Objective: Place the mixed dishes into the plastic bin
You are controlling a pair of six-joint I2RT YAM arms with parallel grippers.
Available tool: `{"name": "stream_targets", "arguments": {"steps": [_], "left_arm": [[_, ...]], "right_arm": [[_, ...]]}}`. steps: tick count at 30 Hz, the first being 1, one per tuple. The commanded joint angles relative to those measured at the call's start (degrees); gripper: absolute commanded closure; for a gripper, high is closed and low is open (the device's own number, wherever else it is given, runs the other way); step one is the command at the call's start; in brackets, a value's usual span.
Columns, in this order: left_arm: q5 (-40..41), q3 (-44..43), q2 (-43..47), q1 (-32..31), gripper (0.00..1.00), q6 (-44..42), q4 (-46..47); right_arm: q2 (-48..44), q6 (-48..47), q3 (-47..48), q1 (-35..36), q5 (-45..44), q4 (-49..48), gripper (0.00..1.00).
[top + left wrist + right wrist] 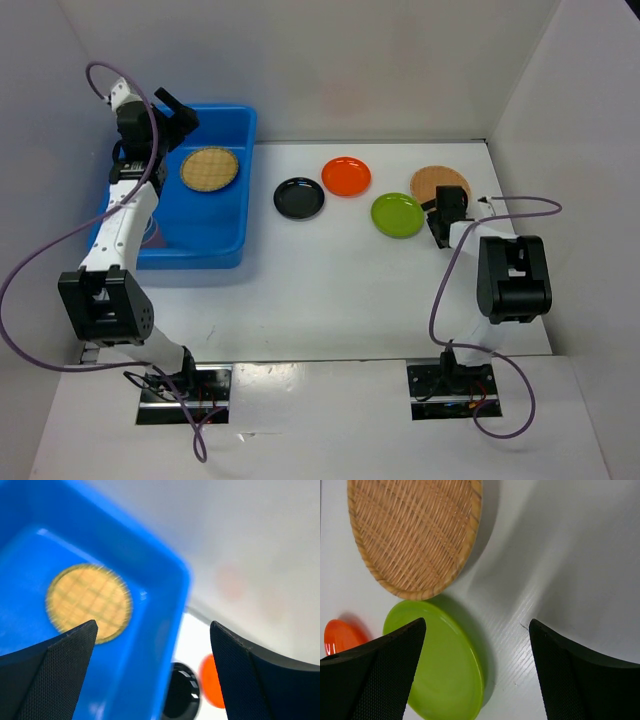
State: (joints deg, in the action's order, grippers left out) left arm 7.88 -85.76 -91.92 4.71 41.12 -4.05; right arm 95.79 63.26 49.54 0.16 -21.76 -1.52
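The blue plastic bin (200, 225) stands at the far left and holds one tan woven plate (209, 169). My left gripper (178, 108) hangs open and empty above the bin's far end. The left wrist view shows the bin (150, 580), the plate in it (89, 602), and the black (182, 692) and orange (210, 680) plates beyond. On the table lie the black plate (299, 198), orange plate (346, 176), lime green plate (396, 214) and second woven plate (438, 182). My right gripper (436, 222) is open over the table beside the green plate (445, 665) and woven plate (415, 530). A pinkish cup shows in the bin, partly hidden by my left arm.
White walls enclose the table on the left, back and right. The left arm crosses the bin's left side and hides part of it. Purple cables loop from both arms. The orange plate's edge (337, 635) also shows in the right wrist view.
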Motion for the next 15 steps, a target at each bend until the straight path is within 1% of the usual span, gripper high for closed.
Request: {"name": "stream_targets", "arguments": {"steps": [1, 5, 8, 9, 11, 15], "left_arm": [[-7.33, -0.46, 3.68, -0.23, 0.01, -4.03, 4.32], [-11.73, -1.34, 5.78, 0.3, 0.01, -4.74, 4.32], [-12.88, -1.34, 6.92, 0.3, 0.01, -4.13, 5.45], [-12.89, -0.56, 7.54, 0.3, 0.01, -4.12, 5.46], [-13.5, -0.03, 8.16, 0.3, 0.01, -4.12, 6.86], [-13.5, 0.5, 9.39, 0.3, 0.01, -3.59, 8.09]], "right_arm": [[1.24, 1.77, 2.23, -1.83, -0.4, -4.63, 0.12], [4.23, 3.88, 2.84, -4.2, 6.18, -5.78, 0.13], [5.63, 6.16, 2.15, -7.27, 9.35, -7.35, 0.15], [6.16, 7.65, 1.1, -8.94, 12.32, -9.45, 0.15], [8.09, 8.18, 1.09, -10.18, 15.24, -10.96, 0.15], [9.33, 8.97, 3.2, -10.18, 15.87, -10.52, 0.16]]}}
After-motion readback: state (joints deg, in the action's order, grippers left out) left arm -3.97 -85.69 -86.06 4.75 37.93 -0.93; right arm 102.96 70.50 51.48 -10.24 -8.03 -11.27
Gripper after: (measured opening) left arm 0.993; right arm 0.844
